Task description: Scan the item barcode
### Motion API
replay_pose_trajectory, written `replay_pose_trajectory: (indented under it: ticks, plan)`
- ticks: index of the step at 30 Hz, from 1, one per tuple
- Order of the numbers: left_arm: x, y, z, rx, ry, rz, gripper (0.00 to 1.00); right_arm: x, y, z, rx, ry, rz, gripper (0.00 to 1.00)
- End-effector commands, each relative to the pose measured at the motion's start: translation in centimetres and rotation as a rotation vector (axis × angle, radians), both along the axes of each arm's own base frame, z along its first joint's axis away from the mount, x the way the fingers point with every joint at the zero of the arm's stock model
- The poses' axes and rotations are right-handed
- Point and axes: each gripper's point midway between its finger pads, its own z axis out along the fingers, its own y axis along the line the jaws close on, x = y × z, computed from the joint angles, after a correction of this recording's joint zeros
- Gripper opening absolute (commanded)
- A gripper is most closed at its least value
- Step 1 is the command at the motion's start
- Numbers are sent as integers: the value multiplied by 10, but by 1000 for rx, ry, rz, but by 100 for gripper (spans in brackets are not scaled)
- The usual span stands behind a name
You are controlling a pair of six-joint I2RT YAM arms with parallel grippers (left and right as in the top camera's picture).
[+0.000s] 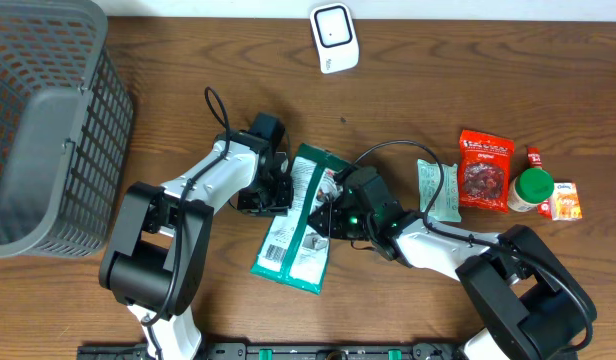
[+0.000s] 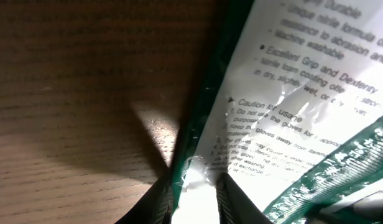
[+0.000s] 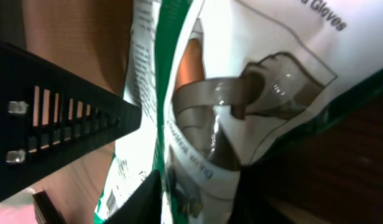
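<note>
A green and white glove packet (image 1: 298, 215) is held tilted over the middle of the table between my two grippers. Its printed back faces up, with a barcode (image 1: 277, 250) near its lower end. My left gripper (image 1: 275, 192) holds the packet's left edge. In the left wrist view its fingertips (image 2: 226, 193) pinch the green-bordered edge of the packet (image 2: 291, 118). My right gripper (image 1: 328, 215) is still part open at the right side, and the packet (image 3: 210, 93) fills the gap between its fingers (image 3: 145, 199). A white scanner (image 1: 334, 38) stands at the table's far edge.
A grey mesh basket (image 1: 48, 130) fills the left end of the table. To the right lie a small pale packet (image 1: 437, 190), a red snack packet (image 1: 485, 170), a green-lidded jar (image 1: 533, 190) and a small orange box (image 1: 564, 201).
</note>
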Motion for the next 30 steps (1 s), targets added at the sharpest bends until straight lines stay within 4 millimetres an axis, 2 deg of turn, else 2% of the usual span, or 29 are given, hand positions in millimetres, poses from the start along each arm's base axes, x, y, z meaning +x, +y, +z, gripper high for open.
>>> replay_pose_trajectory:
  ticks: [1,10,22,27,30]
  plan:
    - [-18,1,-20,11,74,-7,26,-5,1,-8,-22,-10,18,36]
    - [-18,1,-20,10,73,-10,26,-9,10,-5,-13,-36,51,37]
    - [-18,1,-20,10,73,-11,26,-13,20,-1,3,-73,90,29]
    - [-16,0,-20,9,68,-10,26,-13,23,2,8,-95,108,36]
    - [-15,0,-20,6,61,-10,26,-13,23,2,2,-115,127,30]
